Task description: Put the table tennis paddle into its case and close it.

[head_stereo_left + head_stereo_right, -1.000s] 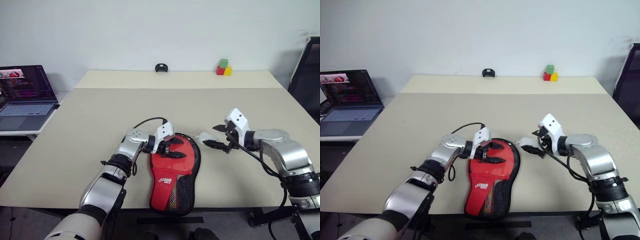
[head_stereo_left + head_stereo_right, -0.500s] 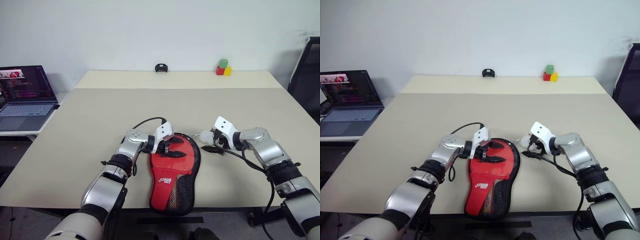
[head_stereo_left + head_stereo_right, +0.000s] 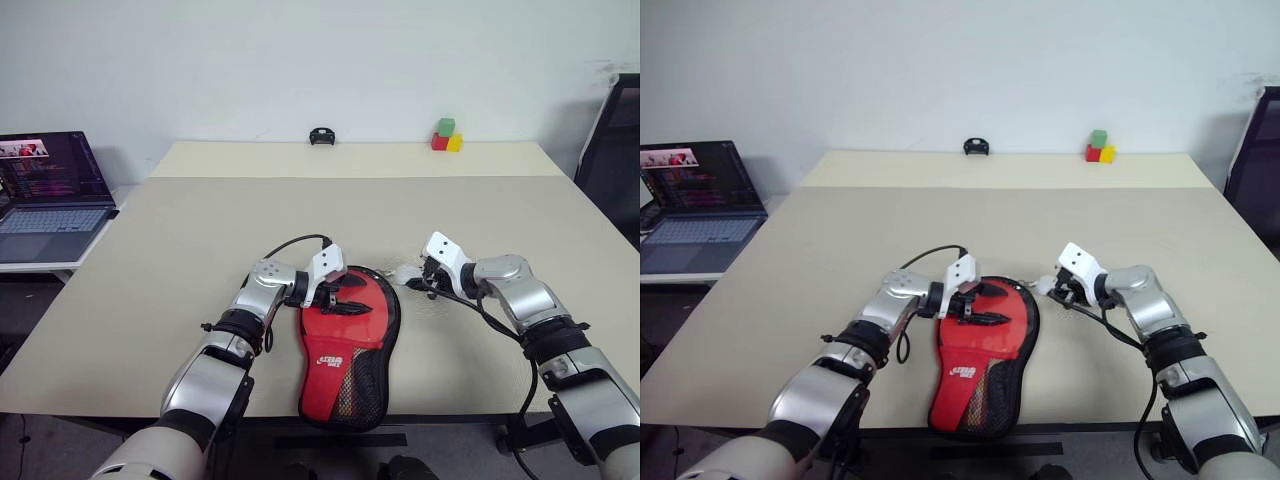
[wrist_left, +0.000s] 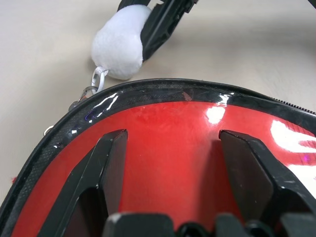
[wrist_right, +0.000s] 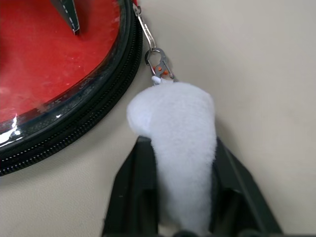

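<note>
The case (image 3: 348, 340) lies partly unzipped on the table (image 3: 200, 230), low centre of the head views, round end up, narrow mesh end hanging at the near table edge. Red side with the white logo faces up. The paddle itself can't be made out from here.

Left gripper (image 3: 343, 293) sits on the round upper part of the case, fingers (image 4: 106, 168) spread wide and lying flat on the glossy red surface, not pinching anything.

Right gripper (image 3: 1060, 289) is just right of the case's top edge. Its fingers (image 5: 133, 182) are squeezed onto a white fluffy pom-pom (image 5: 177, 128), one finger each side. The pom-pom hangs off a little metal clip (image 5: 160, 66) that links to the zipper (image 5: 74, 128) at the case rim.

Further back: a laptop (image 3: 50, 190) at far left, colored blocks (image 3: 446, 136) upper right, a small black object (image 3: 321, 135) top centre.
</note>
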Robot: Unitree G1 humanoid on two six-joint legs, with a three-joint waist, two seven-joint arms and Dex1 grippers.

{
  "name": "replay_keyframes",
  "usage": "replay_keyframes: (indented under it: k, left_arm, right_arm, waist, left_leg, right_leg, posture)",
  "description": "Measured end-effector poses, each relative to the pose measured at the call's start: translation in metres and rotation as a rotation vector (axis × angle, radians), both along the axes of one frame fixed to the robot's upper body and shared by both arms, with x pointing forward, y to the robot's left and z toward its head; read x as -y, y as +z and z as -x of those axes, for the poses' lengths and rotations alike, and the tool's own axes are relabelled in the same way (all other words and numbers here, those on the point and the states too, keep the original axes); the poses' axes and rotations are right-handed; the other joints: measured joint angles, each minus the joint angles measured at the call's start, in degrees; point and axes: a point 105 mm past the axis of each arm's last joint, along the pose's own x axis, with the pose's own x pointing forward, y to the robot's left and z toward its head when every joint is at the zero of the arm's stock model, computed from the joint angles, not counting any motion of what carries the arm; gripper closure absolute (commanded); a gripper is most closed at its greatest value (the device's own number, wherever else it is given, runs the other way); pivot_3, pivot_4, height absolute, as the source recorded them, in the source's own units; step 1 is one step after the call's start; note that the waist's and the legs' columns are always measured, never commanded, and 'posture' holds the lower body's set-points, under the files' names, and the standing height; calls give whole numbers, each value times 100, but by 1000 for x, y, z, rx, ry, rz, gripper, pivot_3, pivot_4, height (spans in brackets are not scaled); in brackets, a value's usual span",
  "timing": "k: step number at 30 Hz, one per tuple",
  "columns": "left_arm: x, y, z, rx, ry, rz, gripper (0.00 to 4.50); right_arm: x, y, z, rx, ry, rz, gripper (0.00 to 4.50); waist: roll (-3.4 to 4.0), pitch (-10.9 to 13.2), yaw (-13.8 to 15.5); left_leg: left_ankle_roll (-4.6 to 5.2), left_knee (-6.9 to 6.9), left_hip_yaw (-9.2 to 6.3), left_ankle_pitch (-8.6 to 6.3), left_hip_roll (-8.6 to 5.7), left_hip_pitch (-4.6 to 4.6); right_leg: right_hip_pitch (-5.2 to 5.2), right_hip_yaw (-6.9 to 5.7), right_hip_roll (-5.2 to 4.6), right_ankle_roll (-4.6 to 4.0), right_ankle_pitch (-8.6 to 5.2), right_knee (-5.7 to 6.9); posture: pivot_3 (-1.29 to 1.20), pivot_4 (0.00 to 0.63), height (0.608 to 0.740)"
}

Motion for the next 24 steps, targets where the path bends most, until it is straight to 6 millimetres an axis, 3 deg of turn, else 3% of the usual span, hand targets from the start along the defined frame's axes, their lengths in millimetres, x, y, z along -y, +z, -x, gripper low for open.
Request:
replay_keyframes:
  k: [3, 7, 13, 24]
  left_arm:
    - [1, -1, 0, -2, 0, -2, 1263]
    - [6, -4, 1, -15, 4, 6, 1263]
    - [9, -9, 0, -33, 21, 4, 1263]
    - [18, -15, 2, -39, 26, 1, 1263]
  right_arm:
    - [1, -1, 2, -2, 1, -2, 4078]
    - [14, -4, 20, -15, 25, 38, 4080]
    - [31, -5, 57, -69, 58, 85, 4080]
    - [30, 5, 130, -165, 173, 155, 4110]
  waist:
    - [1, -1, 3]
    - [6, -10, 29]
    - [25, -25, 55]
    - [29, -35, 168]
  left_leg:
    - [0, 1, -1, 0, 0, 0]
    - [0, 1, -2, 0, -4, -1]
    - [1, 4, -4, -1, -10, 4]
    - [6, -6, -19, -6, -12, 84]
  right_leg:
    - [1, 0, 0, 0, 0, 0]
    - [6, -3, 0, 3, -2, -4]
    - [16, -5, 0, 5, -3, -3]
    - [113, -21, 0, 19, -12, -35]
  posture:
    - [0, 150, 740]
    - [0, 150, 740]
    - [0, 150, 740]
    - [0, 150, 740]
